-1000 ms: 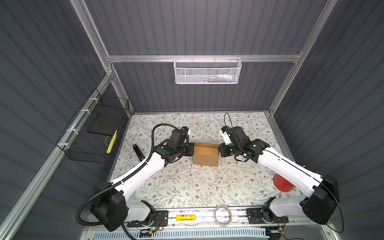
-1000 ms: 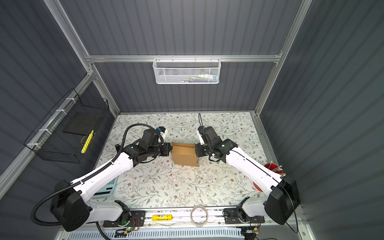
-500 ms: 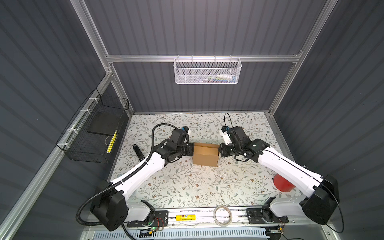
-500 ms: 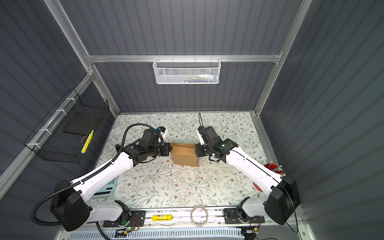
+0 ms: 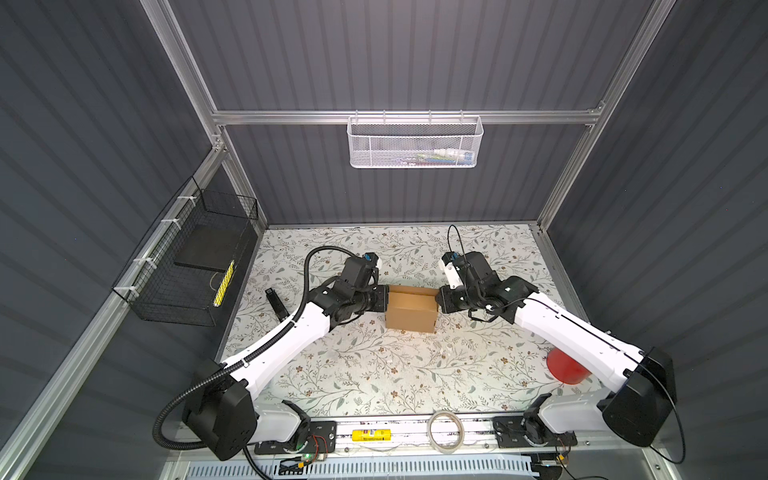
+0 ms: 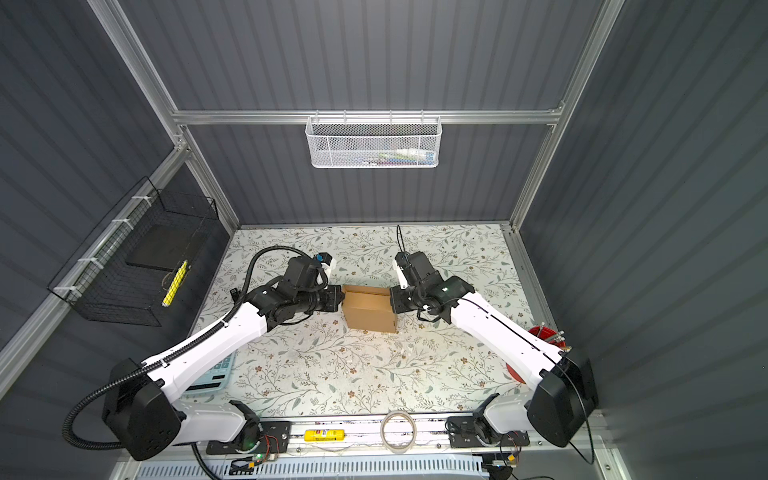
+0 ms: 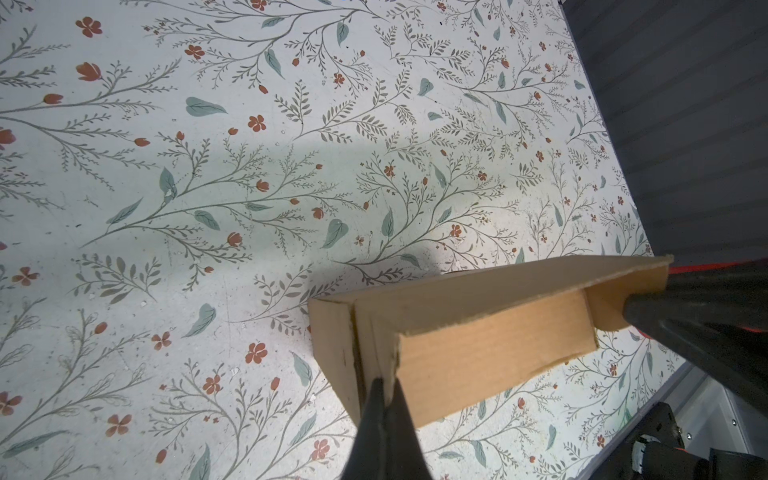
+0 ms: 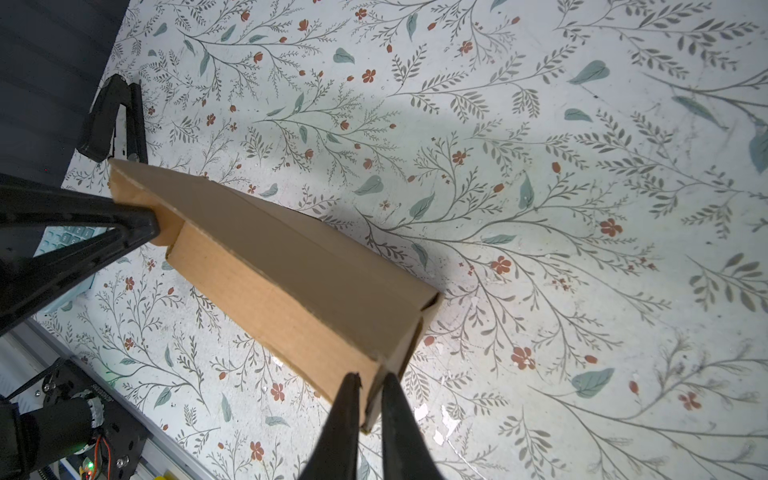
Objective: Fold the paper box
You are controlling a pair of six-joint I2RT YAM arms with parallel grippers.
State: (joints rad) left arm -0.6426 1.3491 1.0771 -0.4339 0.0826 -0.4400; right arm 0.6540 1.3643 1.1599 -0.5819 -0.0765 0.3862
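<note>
Holding the nearly formed paper box by both ends looks like the step in hand; it hangs mid-frame above the desk's middle; the left end effector pinches one end wall; the right end effector straddles the other, though I cannot tell if it clamps; next probably calls for a gentle release.

The brown corrugated paper box is held up above the middle of the floral tabletop, folded into a shallow squarish shape, its lid panel overhanging one side wall.

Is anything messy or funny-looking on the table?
Yes: small white flecks lie on the flowery table beside the paper box, like scraps or chips. The box's end seam also gapes slightly near the right gripper.
</note>
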